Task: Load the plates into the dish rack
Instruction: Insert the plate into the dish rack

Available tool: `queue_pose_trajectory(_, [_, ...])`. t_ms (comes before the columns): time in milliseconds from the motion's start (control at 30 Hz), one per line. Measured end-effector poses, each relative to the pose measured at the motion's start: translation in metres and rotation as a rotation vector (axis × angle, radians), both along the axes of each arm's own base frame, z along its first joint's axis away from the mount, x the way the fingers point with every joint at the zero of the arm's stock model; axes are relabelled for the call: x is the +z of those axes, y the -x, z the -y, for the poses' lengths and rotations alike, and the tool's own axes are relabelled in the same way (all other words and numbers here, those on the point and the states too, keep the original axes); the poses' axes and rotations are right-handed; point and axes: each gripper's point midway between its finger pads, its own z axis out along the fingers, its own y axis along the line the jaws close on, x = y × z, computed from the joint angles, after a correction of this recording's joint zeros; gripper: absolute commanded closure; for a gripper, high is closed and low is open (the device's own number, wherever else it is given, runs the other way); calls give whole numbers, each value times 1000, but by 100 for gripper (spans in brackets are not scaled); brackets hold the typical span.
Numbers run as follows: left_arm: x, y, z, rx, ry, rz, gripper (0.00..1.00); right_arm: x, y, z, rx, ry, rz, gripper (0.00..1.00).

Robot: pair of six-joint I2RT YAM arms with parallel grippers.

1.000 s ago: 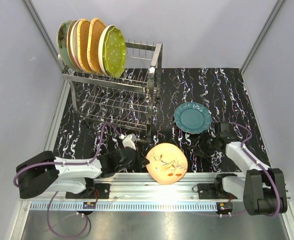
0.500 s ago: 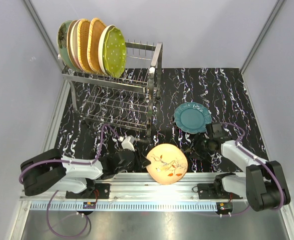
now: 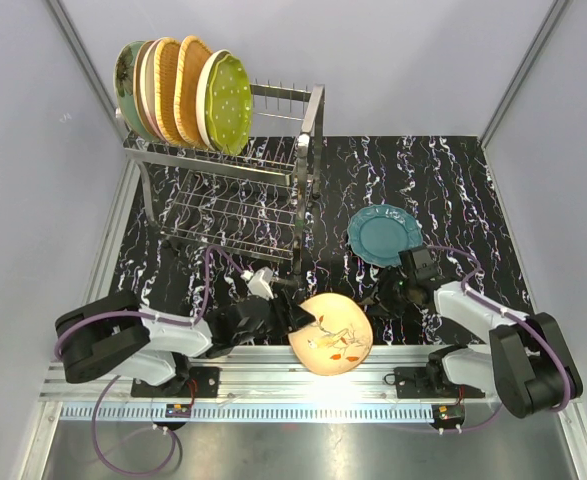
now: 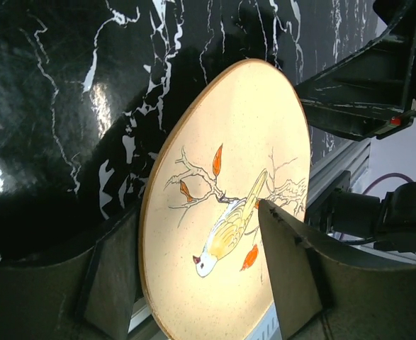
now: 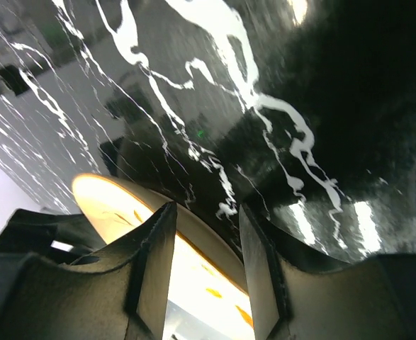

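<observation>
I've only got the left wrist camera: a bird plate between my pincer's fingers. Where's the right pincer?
Observer: The right pincer is open, its fingers pointing at the bird plate's rim from the opposite side.
Operator: Any other plate left to load?
Observer: One teal plate, lying flat beyond that pincer.
Operator: Room in the rack?
Observer: Yes. The rack has standing plates bunched at the left end of its top tier; the right end of that tier is free.
</observation>
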Motion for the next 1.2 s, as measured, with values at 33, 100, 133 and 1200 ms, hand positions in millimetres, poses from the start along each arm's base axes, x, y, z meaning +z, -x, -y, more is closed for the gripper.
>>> queue_pose_trajectory(33, [0,-1,1,1,4,0,40,0,-2,-1,-6,-2,3,52])
queue_pose_trajectory(100, [-2,-2,2,2,9,-2,45,0,-5,-2,-14,-3,9,52])
queue_pose_trajectory(133, [-3,-2,2,4,8,-4,47,0,-6,-2,-17,-4,10,52])
queue_pose_trajectory(1200, [41,9,-54,-32,-162,118,100,47,-38,-8,34,38,143,34])
